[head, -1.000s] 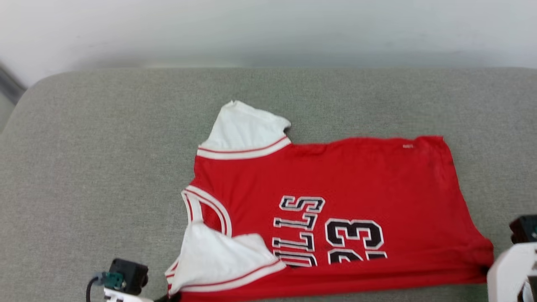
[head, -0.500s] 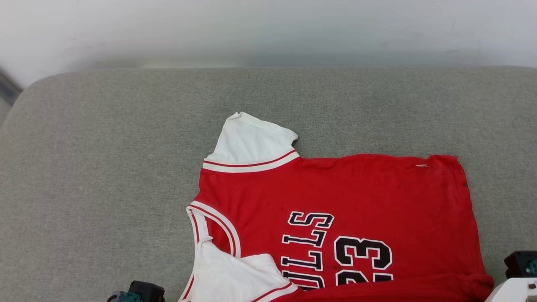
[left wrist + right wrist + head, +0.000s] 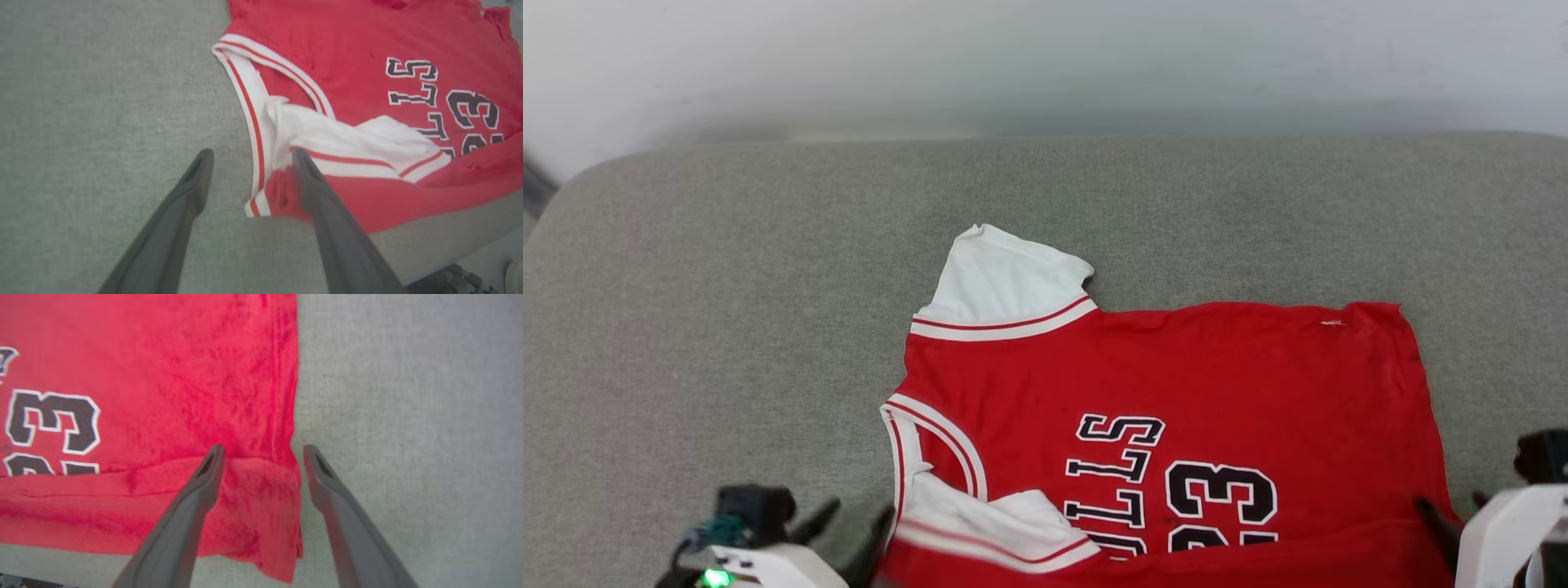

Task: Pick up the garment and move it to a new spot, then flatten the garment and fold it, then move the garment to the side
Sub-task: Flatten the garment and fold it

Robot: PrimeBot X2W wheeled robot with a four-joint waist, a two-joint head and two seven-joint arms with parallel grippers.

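Shirt (image 3: 1176, 384): flat on the grey cushion (image 3: 727, 286), red front up, lettering and number turned sideways, near edge folded up over itself.
Far sleeve (image 3: 1005, 278): white, spread out flat towards the wall.
Near sleeve (image 3: 996, 523): white, folded in over the chest beside the collar.
Left gripper (image 3: 251, 155): spread wide, holding nothing; one finger over bare cushion, the other over the shirt's shoulder corner.
Right gripper (image 3: 263, 448): wide apart as well, empty; straddling the hem corner, one finger over red cloth, the other over cushion.
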